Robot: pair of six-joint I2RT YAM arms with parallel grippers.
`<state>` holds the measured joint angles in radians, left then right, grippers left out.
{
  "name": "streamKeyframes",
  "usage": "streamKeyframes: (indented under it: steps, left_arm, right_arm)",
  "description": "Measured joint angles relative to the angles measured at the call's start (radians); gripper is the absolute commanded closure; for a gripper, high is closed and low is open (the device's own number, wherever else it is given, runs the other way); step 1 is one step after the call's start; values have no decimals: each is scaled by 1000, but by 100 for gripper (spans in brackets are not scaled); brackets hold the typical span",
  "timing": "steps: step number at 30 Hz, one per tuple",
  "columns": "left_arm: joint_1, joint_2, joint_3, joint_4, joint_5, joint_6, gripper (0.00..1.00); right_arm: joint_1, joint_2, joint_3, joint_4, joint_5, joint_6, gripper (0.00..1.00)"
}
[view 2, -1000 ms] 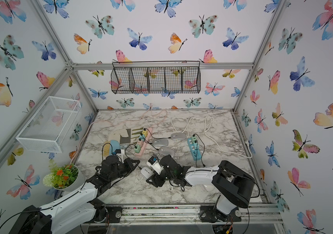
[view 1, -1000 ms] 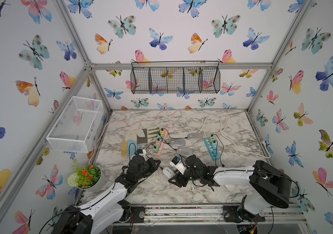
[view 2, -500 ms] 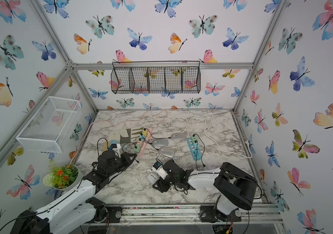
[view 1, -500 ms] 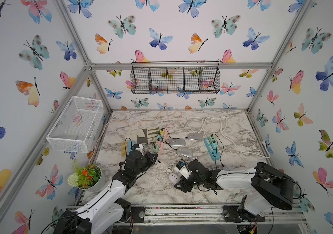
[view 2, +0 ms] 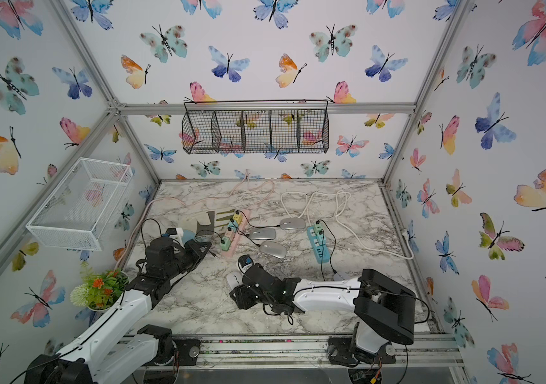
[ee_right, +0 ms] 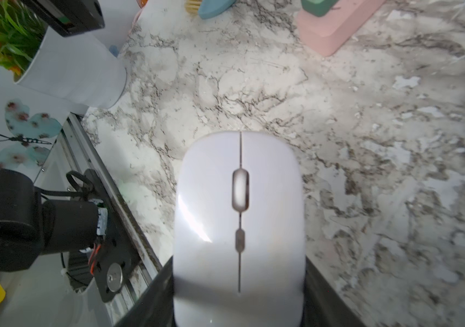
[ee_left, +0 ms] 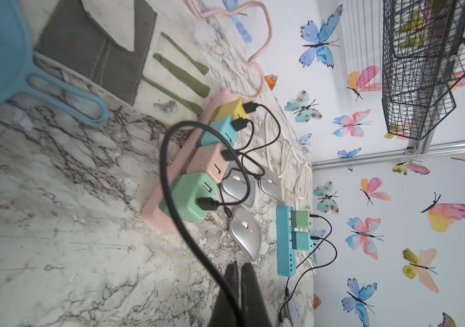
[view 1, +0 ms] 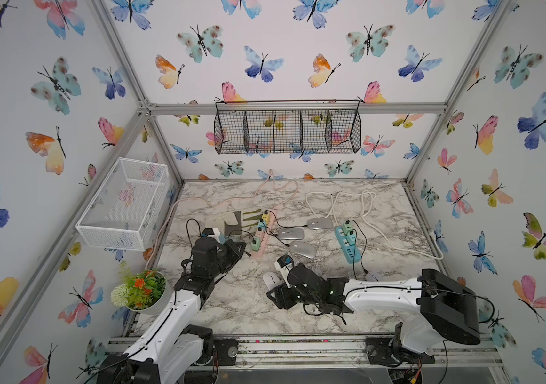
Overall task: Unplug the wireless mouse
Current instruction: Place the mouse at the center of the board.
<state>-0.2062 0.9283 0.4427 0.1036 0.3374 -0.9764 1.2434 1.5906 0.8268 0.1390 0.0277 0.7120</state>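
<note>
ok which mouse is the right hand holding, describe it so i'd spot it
On the marble table, look near the middle of the front rail. The white mouse is gripped in the right hand. The silver mice lie cabled to the power strips; this one has no cable.

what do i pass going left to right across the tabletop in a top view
potted plant → pink power strip → silver mice → blue power strip
</note>
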Motion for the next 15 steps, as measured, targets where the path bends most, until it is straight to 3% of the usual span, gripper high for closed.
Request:
streamKeyframes:
  steps: [8, 15]
  left_arm:
    - [142, 31, 68, -88, 151, 63, 100]
    - [196, 33, 76, -159, 235, 95, 100]
  right_arm:
    - [59, 187, 161, -60, 60, 125, 99]
    - [106, 335, 315, -98, 90, 197, 99]
